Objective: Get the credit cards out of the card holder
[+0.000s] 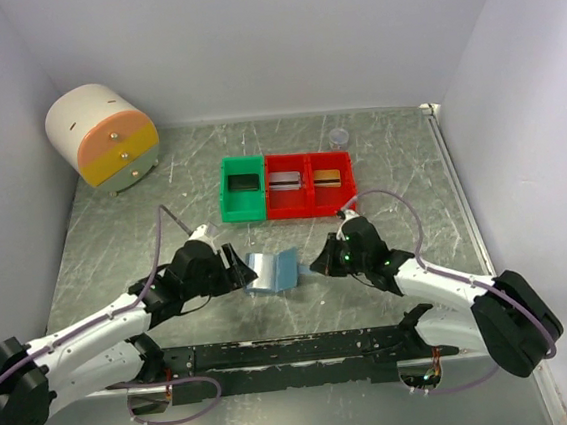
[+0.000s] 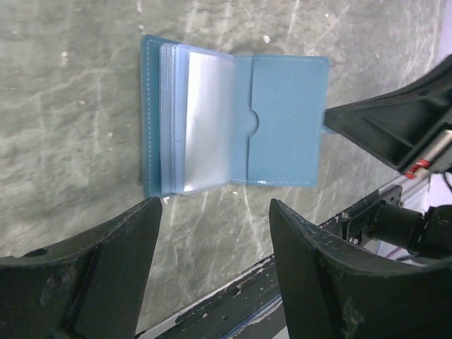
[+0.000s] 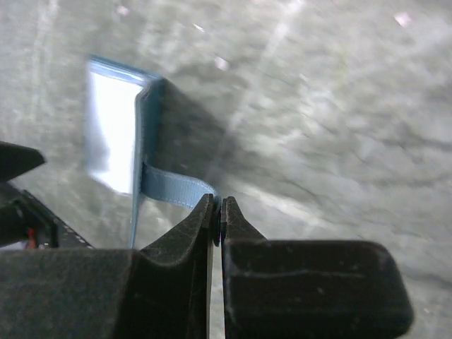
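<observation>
Blue-grey card holder (image 1: 272,271); green bin (image 1: 231,208); red bin (image 1: 293,208).

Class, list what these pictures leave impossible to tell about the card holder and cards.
Left wrist view: glare on the sleeves of the card holder hides whether any card remains.
Right wrist view: the strap ends hidden inside the right gripper.
Top view: cards in the bins, too small to read.

White arms (image 1: 85,340) with black joints (image 1: 17,391) (lilac cables (image 1: 392,192) alongside).

Plain white walls (image 1: 246,35) enclose a scratched, grey marbled tabletop (image 1: 409,160) under even light.
</observation>
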You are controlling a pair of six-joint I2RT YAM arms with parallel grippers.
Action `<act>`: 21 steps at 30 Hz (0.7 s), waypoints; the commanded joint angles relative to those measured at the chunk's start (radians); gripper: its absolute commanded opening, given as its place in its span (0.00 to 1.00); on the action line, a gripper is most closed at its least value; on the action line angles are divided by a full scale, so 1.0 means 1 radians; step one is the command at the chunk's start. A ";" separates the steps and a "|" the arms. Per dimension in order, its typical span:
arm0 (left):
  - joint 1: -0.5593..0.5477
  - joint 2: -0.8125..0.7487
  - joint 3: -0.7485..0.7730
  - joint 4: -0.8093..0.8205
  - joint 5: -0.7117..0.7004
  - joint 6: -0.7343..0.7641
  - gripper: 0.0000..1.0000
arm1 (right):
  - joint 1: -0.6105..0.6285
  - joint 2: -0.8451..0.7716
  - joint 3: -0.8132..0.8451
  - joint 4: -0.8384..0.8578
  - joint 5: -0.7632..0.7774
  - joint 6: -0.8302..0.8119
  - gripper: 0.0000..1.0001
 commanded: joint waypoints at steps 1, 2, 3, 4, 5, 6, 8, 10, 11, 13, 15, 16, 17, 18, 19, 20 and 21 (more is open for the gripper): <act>0.001 0.048 -0.005 0.175 0.099 0.035 0.74 | -0.048 -0.017 -0.068 0.023 -0.043 0.015 0.02; 0.002 0.063 0.000 0.180 0.105 0.043 0.73 | -0.052 -0.009 -0.072 0.031 -0.045 0.014 0.02; 0.002 0.079 0.005 0.185 0.114 0.054 0.73 | -0.057 0.001 -0.071 0.033 -0.044 0.010 0.02; 0.001 0.094 0.013 0.190 0.122 0.063 0.72 | -0.058 0.010 -0.065 0.031 -0.043 0.005 0.02; 0.001 0.109 0.018 0.197 0.131 0.070 0.72 | -0.058 0.019 -0.058 0.028 -0.041 0.000 0.02; 0.001 0.125 0.021 0.208 0.143 0.078 0.72 | -0.058 0.026 -0.054 0.027 -0.040 -0.004 0.02; 0.001 0.155 0.032 0.217 0.158 0.080 0.70 | -0.059 0.033 -0.052 0.026 -0.033 -0.006 0.02; 0.000 0.178 0.037 0.237 0.173 0.080 0.67 | -0.060 0.029 -0.055 0.027 -0.028 -0.003 0.02; 0.000 0.181 0.038 0.239 0.173 0.076 0.66 | -0.060 0.025 -0.057 0.030 -0.030 -0.001 0.02; -0.005 0.176 0.043 0.233 0.160 0.070 0.65 | -0.060 0.022 -0.060 0.033 -0.035 -0.003 0.03; -0.011 0.162 0.050 0.198 0.123 0.068 0.66 | -0.060 0.019 -0.063 0.034 -0.039 -0.006 0.03; -0.010 0.157 0.051 0.191 0.110 0.071 0.67 | -0.060 0.021 -0.065 0.037 -0.042 -0.008 0.03; -0.010 0.157 0.051 0.197 0.111 0.077 0.67 | -0.060 0.022 -0.067 0.039 -0.044 -0.008 0.03; -0.010 0.161 0.049 0.208 0.122 0.080 0.67 | -0.059 0.023 -0.068 0.041 -0.046 -0.010 0.03; -0.009 0.171 0.048 0.225 0.135 0.082 0.67 | -0.060 0.025 -0.070 0.044 -0.049 -0.010 0.03; -0.009 0.185 0.046 0.243 0.148 0.081 0.67 | -0.060 0.027 -0.070 0.046 -0.052 -0.011 0.03; -0.010 0.204 0.046 0.260 0.158 0.077 0.66 | -0.060 0.027 -0.070 0.047 -0.052 -0.011 0.03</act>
